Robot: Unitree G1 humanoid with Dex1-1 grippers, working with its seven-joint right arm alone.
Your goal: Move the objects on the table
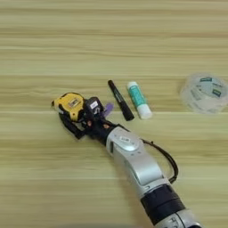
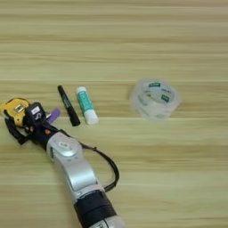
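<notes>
The yellow-black tape measure point(image 1: 70, 103) lies left of centre on the wooden table point(image 1: 111, 35), my gripper's black finger along its near side. My right gripper point(image 1: 90, 113) sits right against the tape measure's right side, the silver forearm point(image 1: 133, 160) coming in from the bottom right. A small purple block point(image 1: 108, 108) peeks out at the gripper's right edge, partly hidden by it. The black marker pen point(image 1: 120, 99) and the white glue stick with a teal label point(image 1: 139, 99) lie side by side just right of the gripper, apart from it.
A clear roll of tape point(image 1: 205, 92) rests at the right, well away from the arm. A black cable point(image 1: 167, 160) loops off the forearm's right side. Bare wood stretches across the far half and the near left.
</notes>
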